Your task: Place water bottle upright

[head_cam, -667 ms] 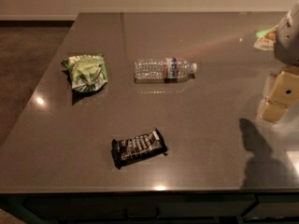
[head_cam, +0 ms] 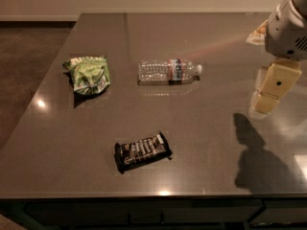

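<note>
camera view: clear ribbed plastic water bottle (head_cam: pixel 165 72) lies on its side mid-table (head_cam: pixel 201 147), white cap pointing right. gripper (head_cam: pixel 263 107) hangs at the right, well apart; it is open.

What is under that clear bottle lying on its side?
Only the dark glossy tabletop, faintly mirroring the small clear ribbed plastic bottle. The contact strip itself is hidden. The robot's hand hangs apart from it, beyond its capped end.

The worktop (head_cam: pixel 201 143) is dark, smooth and glossy, mirroring the lights. The water bottle (head_cam: pixel 165 72) is clear ribbed plastic. The green bag (head_cam: pixel 88 74) is crinkled film, and the black wrapper (head_cam: pixel 142 151) is shiny. The end effector (head_cam: pixel 266 102), above the worktop's right edge, looks like matt beige plastic.
</note>
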